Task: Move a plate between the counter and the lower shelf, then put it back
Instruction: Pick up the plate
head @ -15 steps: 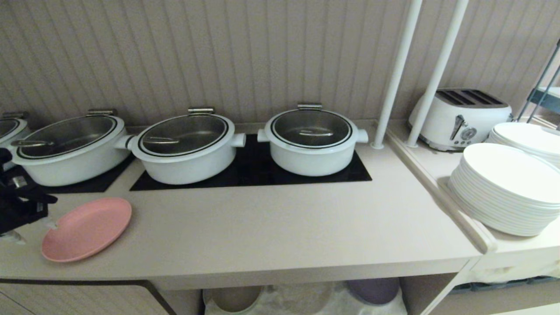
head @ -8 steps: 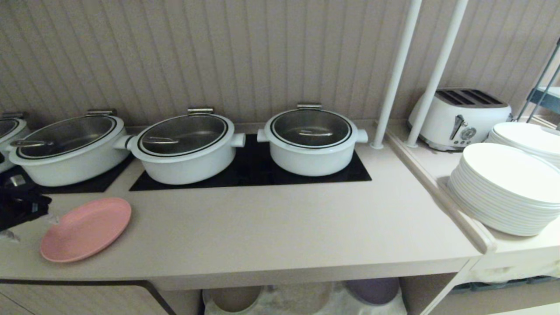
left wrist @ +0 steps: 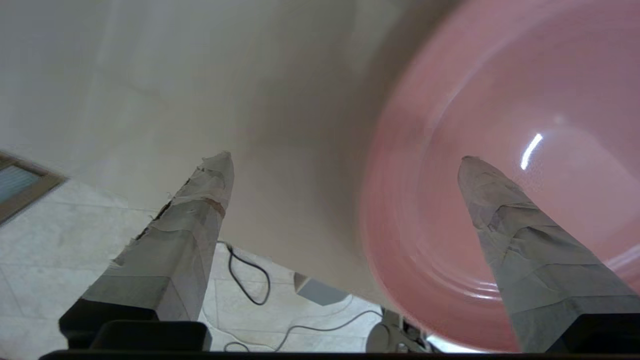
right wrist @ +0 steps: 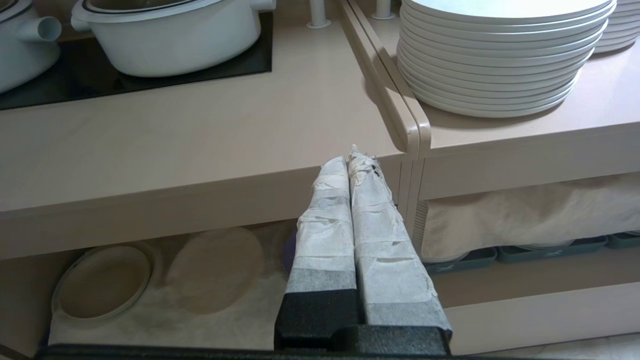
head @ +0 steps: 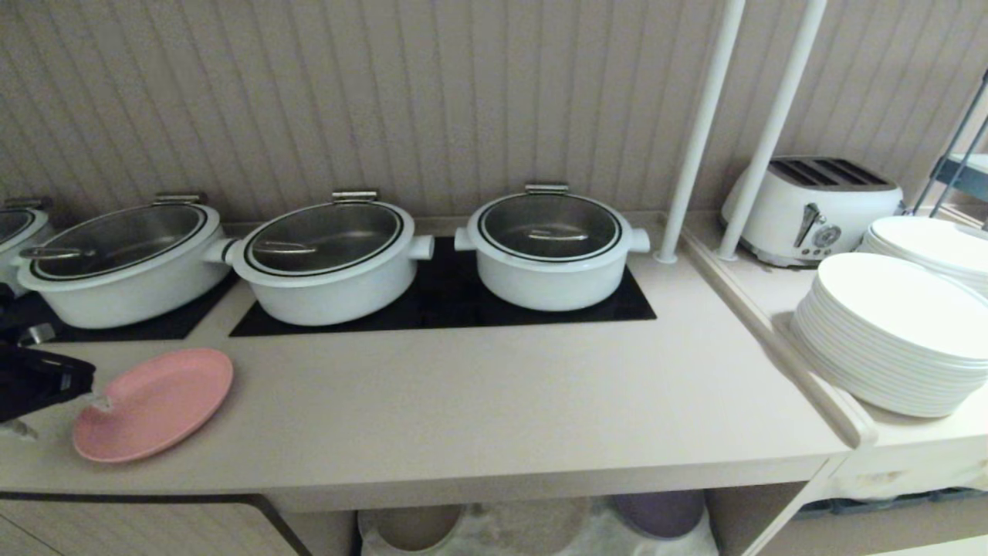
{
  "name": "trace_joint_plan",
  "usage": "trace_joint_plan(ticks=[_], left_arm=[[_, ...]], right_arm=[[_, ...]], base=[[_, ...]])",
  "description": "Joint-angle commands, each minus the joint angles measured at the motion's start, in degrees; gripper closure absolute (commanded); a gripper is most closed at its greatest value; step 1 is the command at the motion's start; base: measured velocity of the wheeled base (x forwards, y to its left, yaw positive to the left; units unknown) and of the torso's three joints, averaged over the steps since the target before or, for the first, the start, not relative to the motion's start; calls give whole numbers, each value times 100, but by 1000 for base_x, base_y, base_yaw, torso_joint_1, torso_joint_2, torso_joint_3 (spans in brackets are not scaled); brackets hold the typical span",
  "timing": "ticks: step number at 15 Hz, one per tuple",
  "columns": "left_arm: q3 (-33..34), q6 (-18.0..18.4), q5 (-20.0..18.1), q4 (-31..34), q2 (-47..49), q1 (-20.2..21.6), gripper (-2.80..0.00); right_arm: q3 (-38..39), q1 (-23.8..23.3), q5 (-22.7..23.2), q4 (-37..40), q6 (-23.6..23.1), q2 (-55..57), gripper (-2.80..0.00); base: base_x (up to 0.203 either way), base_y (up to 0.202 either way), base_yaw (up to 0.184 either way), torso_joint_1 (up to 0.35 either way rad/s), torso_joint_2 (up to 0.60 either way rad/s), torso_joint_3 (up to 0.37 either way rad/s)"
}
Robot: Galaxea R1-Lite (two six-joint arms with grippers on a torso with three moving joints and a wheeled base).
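Tool point(left wrist: 345, 160) on my left arm stands spread wide, one taped finger point(left wrist: 505, 225) over the round glossy pink plastic plate point(head: 153, 403), nothing gripped. That plate lies flat on the glossy beige counter point(head: 478, 409) at eight o'clock, near its front edge. Right tool point(right wrist: 352, 160) hangs clenched, empty, before the cloth-lined lower shelf point(right wrist: 165, 320).

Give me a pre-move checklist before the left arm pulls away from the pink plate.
1. The plate lies flat on the counter: ok.
2. The left gripper is open, fingers apart: ok.
3. Fingers clear of the plate rim: cannot tell; one finger lies over the plate in the wrist view.
4. Plate fully on the counter, not overhanging the front edge: ok.
5. The right gripper is shut and parked below the counter edge: ok.
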Motion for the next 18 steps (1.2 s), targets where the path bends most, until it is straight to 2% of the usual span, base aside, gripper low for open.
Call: trace_joint_plan(ticks=[1, 18], left_arm=[[0, -28, -6, 28, 28, -121, -280], [0, -266, -14, 28, 134, -346, -280]], right_arm=[[0, 0, -2, -2, 2, 0, 0], [0, 0, -2, -2, 2, 0, 0]], base=[[0, 0, 0, 0, 0, 0], [0, 0, 0, 0, 0, 0]])
